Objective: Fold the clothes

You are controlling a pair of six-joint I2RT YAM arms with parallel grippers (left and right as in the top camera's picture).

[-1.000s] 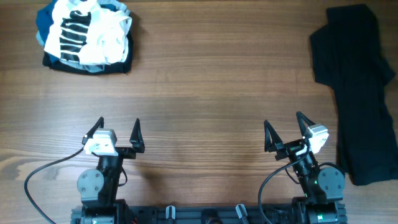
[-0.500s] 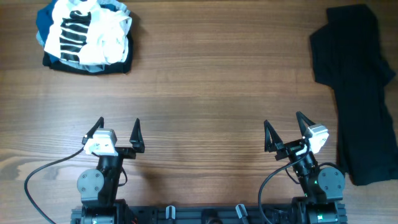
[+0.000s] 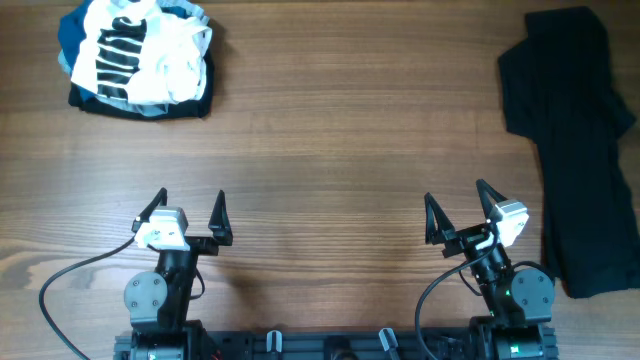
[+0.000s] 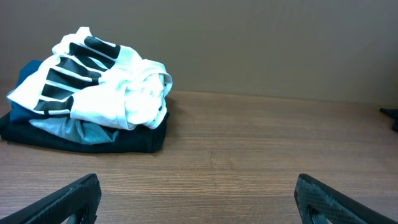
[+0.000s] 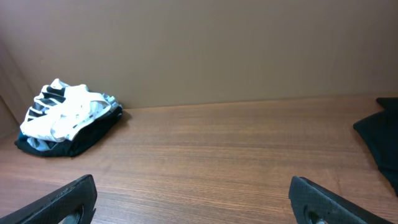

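The black garment (image 3: 578, 140) lies crumpled along the table's right edge, stretching from the far right corner toward the front; its edge shows at the right of the right wrist view (image 5: 380, 134). No logo shows on it. My left gripper (image 3: 190, 211) is open and empty near the front edge at the left, its fingertips (image 4: 74, 194) wide apart over bare wood. My right gripper (image 3: 458, 208) is open and empty near the front edge, left of the garment's lower end, its fingertips (image 5: 314, 194) wide apart.
A pile with a white black-striped garment (image 3: 140, 48) on blue and dark cloth sits at the far left corner; it shows in the left wrist view (image 4: 93, 87) and the right wrist view (image 5: 65, 121). A tan wall stands behind the wooden table (image 3: 340, 150).
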